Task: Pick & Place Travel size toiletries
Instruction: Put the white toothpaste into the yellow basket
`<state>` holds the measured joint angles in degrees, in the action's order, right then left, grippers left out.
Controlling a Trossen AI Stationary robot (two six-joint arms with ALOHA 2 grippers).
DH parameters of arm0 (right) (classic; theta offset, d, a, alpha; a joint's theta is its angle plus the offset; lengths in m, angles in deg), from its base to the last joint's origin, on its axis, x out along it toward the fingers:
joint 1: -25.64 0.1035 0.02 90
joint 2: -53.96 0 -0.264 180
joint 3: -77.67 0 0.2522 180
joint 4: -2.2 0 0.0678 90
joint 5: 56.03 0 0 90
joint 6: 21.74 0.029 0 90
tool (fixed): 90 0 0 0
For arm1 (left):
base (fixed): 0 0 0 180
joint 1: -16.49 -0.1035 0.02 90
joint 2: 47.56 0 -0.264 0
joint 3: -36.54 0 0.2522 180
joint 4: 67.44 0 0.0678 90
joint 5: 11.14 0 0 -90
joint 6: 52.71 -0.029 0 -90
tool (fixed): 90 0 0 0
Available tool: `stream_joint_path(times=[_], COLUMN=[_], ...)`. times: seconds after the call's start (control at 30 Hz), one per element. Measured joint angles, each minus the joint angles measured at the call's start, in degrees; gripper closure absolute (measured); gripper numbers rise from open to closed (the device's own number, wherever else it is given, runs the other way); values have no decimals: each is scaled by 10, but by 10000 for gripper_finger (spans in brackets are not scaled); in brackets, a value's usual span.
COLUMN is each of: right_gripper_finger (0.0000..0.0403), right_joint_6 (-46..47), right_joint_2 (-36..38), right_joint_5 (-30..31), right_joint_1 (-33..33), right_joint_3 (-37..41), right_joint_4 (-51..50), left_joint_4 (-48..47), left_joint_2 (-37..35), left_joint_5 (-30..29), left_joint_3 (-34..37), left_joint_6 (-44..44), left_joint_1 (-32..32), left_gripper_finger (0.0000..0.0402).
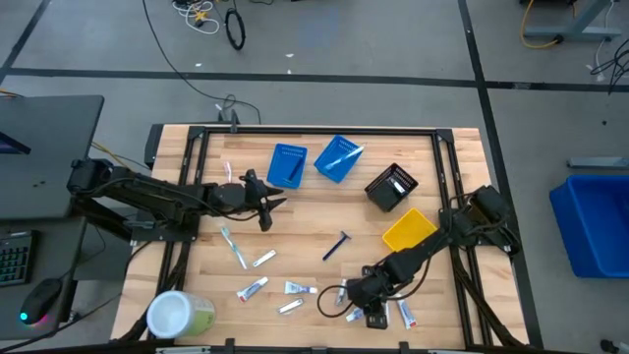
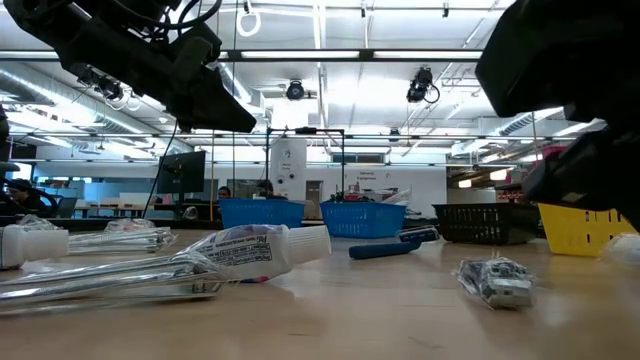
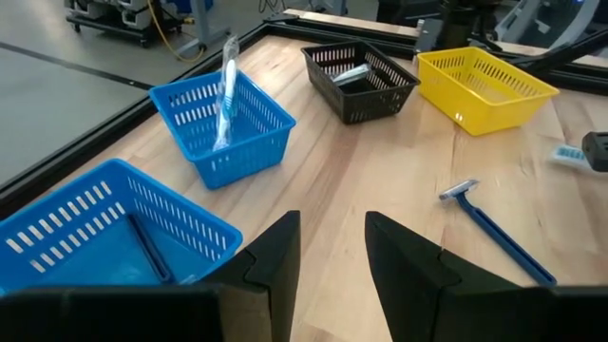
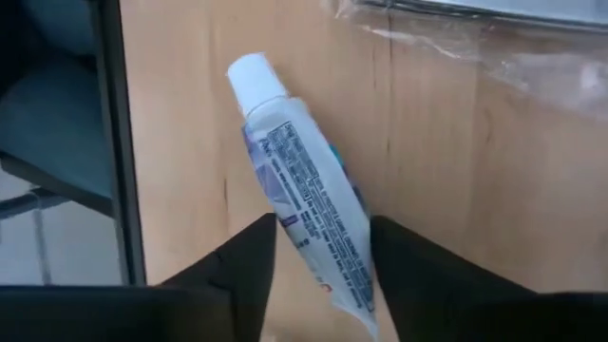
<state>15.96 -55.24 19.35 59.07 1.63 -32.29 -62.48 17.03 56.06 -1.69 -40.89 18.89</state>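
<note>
right claw point(image 4: 321, 275) low at the desk's point(image 1: 305, 221) near edge, fingers spread around a small white tube point(image 4: 304, 214) (grip not discernible) | tube lay flat on wood | left claw point(image 3: 332, 256) spread, empty, near the blue bins point(image 3: 223, 128)

Glossy plastic tube point(image 4: 309, 204) lies on smooth pale wood table point(image 4: 456, 180); slotted plastic baskets point(image 3: 223, 128).

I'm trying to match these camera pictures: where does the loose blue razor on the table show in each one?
High view: blue razor mid-table, left of the yellow bin.
Low view: right of centre, left of the bin.
Left wrist view: on bare wood, nearer than the bin.
Right wrist view: not in it.
Shared landmark: the yellow bin.
</note>
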Motion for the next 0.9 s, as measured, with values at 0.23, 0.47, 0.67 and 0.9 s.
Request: stream_joint_path(times=[0.23, 0.47, 0.67, 0.9], right_gripper_finger=[307, 355, 366, 368], right_joint_6=[-6, -7, -11, -10], right_joint_2=[-1, 13, 96, 244], right_joint_5=[24, 15, 26, 152], right_joint_1=[3, -6, -30, -64], right_joint_3=[1, 3, 3, 2], right_joint_4=[-3, 2, -57, -294], left_joint_4=[0, 0, 1, 3], left_joint_2=[0, 0, 0, 0], left_joint_5=[0, 0, -1, -5], left_joint_3=[0, 0, 0, 0], left_joint_6=[0, -10, -11, -11], left_joint_1=[0, 0, 0, 0], left_gripper_finger=[274, 274, 274, 274])
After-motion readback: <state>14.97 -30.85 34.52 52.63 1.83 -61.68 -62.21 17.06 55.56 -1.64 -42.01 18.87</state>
